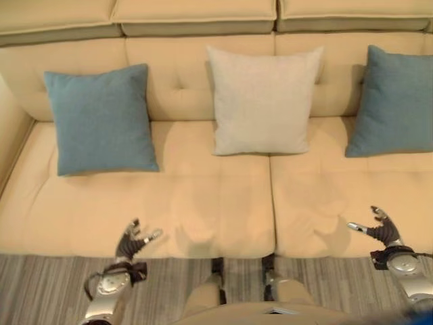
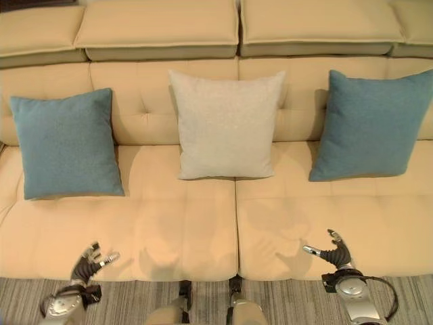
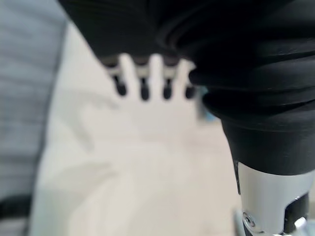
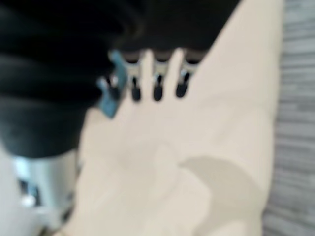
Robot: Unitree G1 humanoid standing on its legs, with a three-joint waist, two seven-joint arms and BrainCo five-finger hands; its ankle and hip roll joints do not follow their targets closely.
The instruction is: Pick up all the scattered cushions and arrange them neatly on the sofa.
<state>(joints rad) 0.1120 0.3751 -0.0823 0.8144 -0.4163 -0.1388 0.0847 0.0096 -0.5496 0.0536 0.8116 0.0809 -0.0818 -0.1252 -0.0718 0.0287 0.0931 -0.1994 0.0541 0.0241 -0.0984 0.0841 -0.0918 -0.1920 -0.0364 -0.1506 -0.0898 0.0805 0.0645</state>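
Since three cushions already lean on sofa (image 1: pixel 223 217) backrest, job looks near done.

Left eye view: blue cushion (image 1: pixel 101 118) toward sofa's left end, pale cushion (image 1: pixel 262 100) at middle, second blue cushion (image 1: pixel 396 101) toward right end. Left hand (image 1: pixel 132 242) and right hand (image 1: pixel 380 229) hover at sofa's front edge, fingers loosely spread, holding nothing.

Right eye view: same row, evenly spaced, upright.

Left wrist view: straight fingers over sofa seat, empty.

Right wrist view: same, empty.

Judgement: check floor beside sofa for strays; otherwise only square up cushions gently, pushing corners, not dragging.
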